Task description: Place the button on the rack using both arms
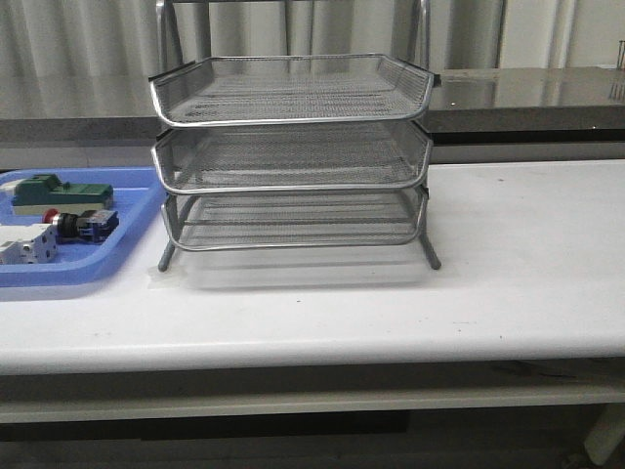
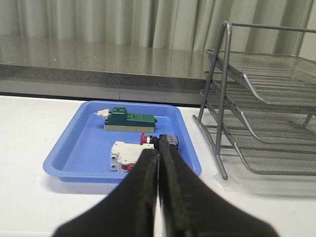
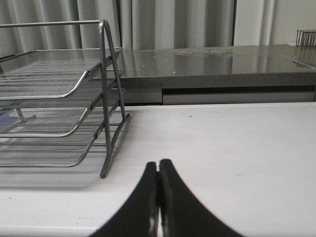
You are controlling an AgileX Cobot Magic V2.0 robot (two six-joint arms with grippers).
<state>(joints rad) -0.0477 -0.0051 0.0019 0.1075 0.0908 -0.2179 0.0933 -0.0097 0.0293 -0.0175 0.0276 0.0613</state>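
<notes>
The button (image 1: 82, 224) lies on its side in the blue tray (image 1: 117, 256) at the left of the table, red head toward the left; in the left wrist view the button (image 2: 168, 140) peeks out just past my fingertips. The three-tier wire rack (image 1: 293, 156) stands mid-table with all tiers bare, and also shows in both wrist views (image 2: 266, 103) (image 3: 54, 108). My left gripper (image 2: 158, 146) is shut with nothing in it, short of the tray. My right gripper (image 3: 158, 167) is shut and empty over bare table beside the rack. Neither arm shows in the front view.
The blue tray (image 2: 74, 158) also holds a green block (image 1: 59, 191) (image 2: 129, 120) and a white terminal block (image 1: 27, 244) (image 2: 126, 154). A grey counter (image 1: 527, 98) runs behind the table. White tabletop (image 1: 527, 244) stretches to the right of the rack.
</notes>
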